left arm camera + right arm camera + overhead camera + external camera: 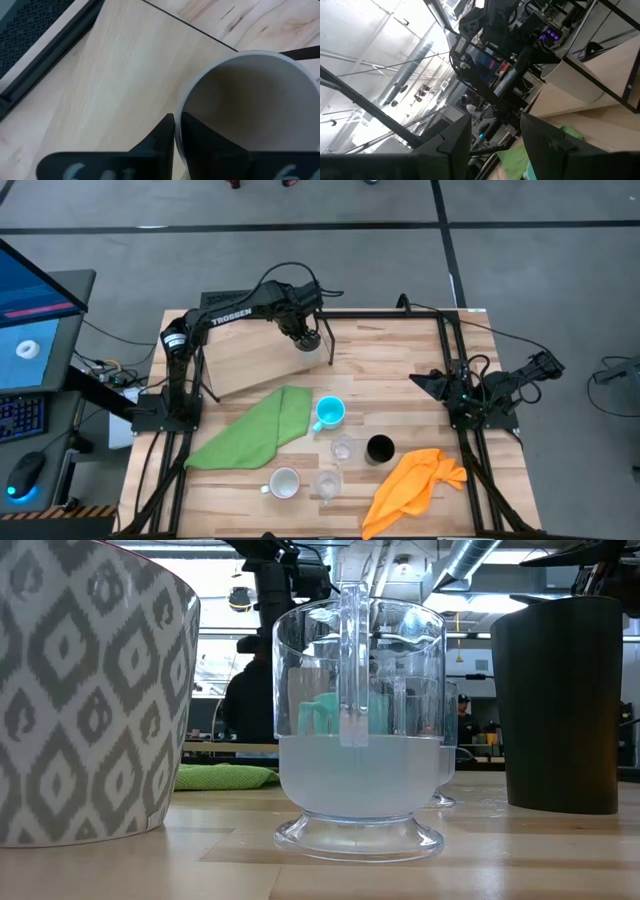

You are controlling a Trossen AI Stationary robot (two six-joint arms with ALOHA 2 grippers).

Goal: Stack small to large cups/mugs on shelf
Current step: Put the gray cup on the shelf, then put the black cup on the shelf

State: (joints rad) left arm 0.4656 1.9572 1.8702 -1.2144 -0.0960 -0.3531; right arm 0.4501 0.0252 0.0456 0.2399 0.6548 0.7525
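Plywood shelf (250, 365) lies at the desk's (400, 365) rear left. Left gripper (174, 131) pinches the grey cup's (309, 343) rim at the shelf's right edge. Right gripper (495, 131), fingers spread, rests at the desk's right.

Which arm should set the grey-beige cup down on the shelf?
Left. The left gripper is shut on the grey-beige cup over the shelf. The right gripper waits open at the table's right edge.

Table (400, 370) bears shelf (250, 365), mugs, cloths.
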